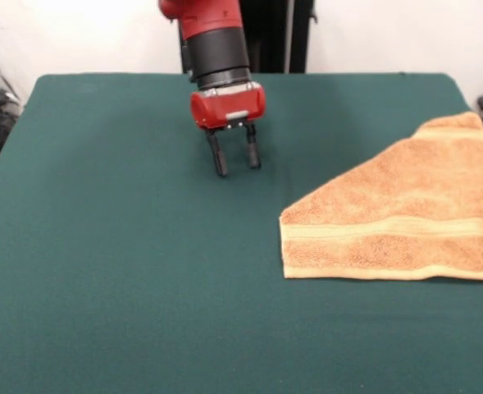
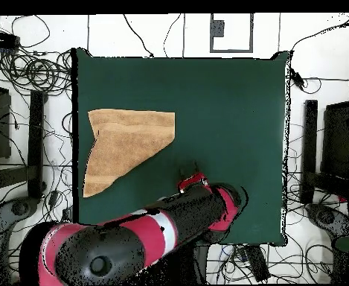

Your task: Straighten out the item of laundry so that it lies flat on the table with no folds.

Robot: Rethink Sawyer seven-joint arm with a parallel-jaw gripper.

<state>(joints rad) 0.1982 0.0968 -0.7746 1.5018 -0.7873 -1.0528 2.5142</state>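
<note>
The orange-tan terry towel [image 1: 405, 217] lies at the right side of the dark green table [image 1: 126, 271] in the front view, folded over along a diagonal into a rough triangle, with a woven band stripe near its front edge. In the overhead view the towel [image 2: 125, 145] lies at the table's left part, its edge near the table's left rim. My gripper [image 1: 234, 168] hangs from the red and black arm over the bare cloth, well left of the towel in the front view. It is open and empty, fingertips at or just above the cloth. In the overhead view the gripper [image 2: 194, 175] shows just beyond the arm's end.
The towel's right end reaches the table's right edge in the front view. Cables and dark equipment [image 2: 28, 74] lie on the floor around the table [image 2: 229, 112]. The arm's bulk [image 2: 132, 238] covers the table's near edge in the overhead view.
</note>
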